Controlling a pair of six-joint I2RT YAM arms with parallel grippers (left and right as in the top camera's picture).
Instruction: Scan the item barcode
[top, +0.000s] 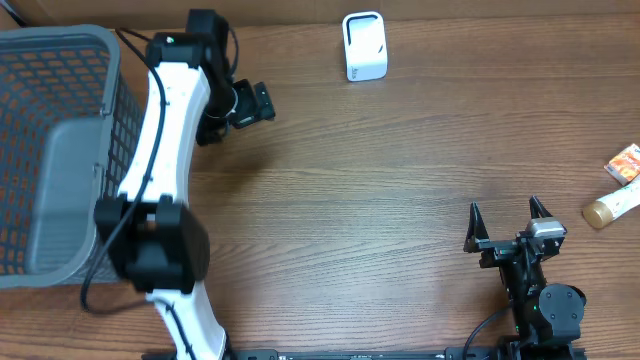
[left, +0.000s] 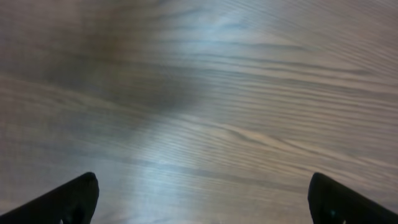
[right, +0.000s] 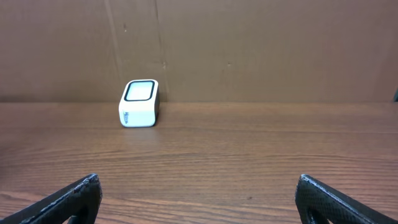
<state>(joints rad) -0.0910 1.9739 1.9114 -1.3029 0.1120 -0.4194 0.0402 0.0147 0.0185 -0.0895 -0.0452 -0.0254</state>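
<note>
While the white barcode scanner (top: 364, 46) stands near the back wall (right: 261, 50), left gripper (left: 203, 180) and right gripper (top: 503, 212) gape wide, empty.

Grey mesh-walled basket (top: 60, 70) at 9 o'clock in the overhead view, cut off by the frame edge, standing on the wood-grain table (top: 380, 170). Plain brown backdrop (right: 249, 50) runs along the table's 12 o'clock edge.

White scanner (top: 364, 46) stands at the far edge; tan bottle (top: 612, 207) lies far right.
</note>
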